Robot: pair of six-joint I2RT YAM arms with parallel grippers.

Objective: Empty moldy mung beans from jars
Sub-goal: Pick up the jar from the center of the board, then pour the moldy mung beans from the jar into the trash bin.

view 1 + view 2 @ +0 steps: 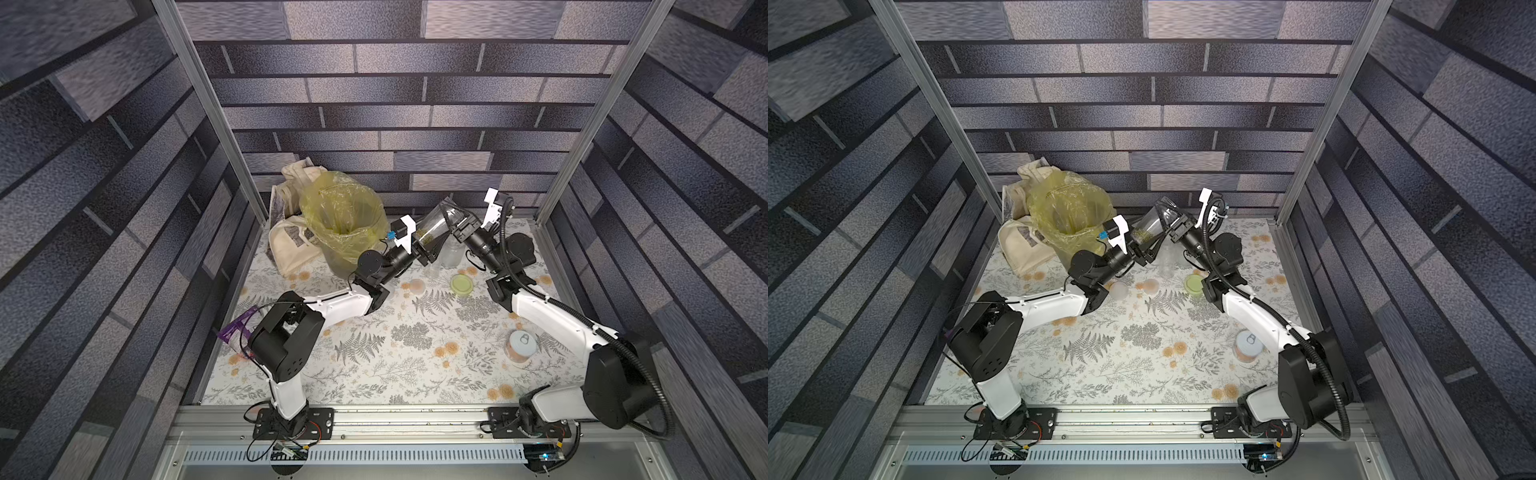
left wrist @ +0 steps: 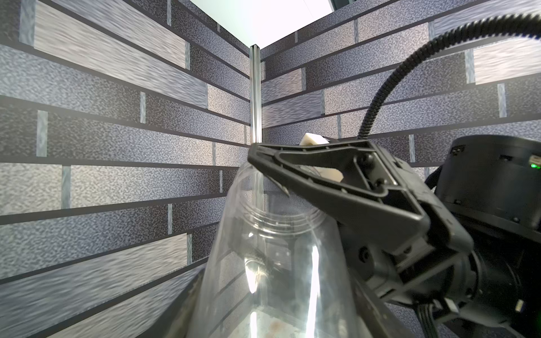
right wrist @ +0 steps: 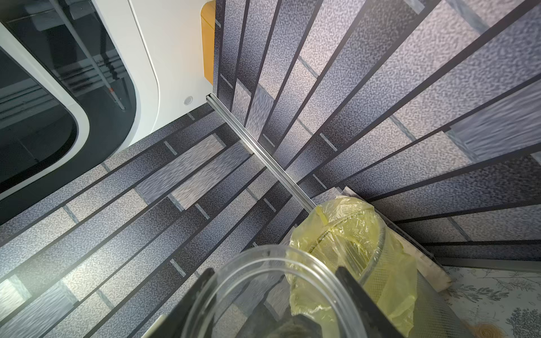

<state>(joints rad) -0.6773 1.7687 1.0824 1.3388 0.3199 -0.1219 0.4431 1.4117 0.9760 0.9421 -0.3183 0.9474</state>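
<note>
A wide clear jar [image 1: 434,230] [image 1: 1152,224] hangs tilted above the table between both arms, lidless, just right of the bin. Olive-green mung beans [image 1: 428,239] [image 1: 1142,236] lie in its lower end. My right gripper [image 1: 451,218] [image 3: 278,292] is shut on the jar near its open mouth, one black finger [image 3: 351,286] on each side of the rim [image 3: 263,257]. My left gripper [image 1: 429,246] holds the lower end, its fingers lying against the clear walls [image 2: 272,263]. A second clear jar [image 1: 451,255] stands on the table below.
The grey bin with the yellow bag [image 1: 345,224] [image 3: 351,234] stands at the back left, with a cloth bag [image 1: 286,245] behind it. A pale green lid [image 1: 461,284], a frosted lid [image 1: 417,285] and a pinkish can [image 1: 521,347] lie on the floral table.
</note>
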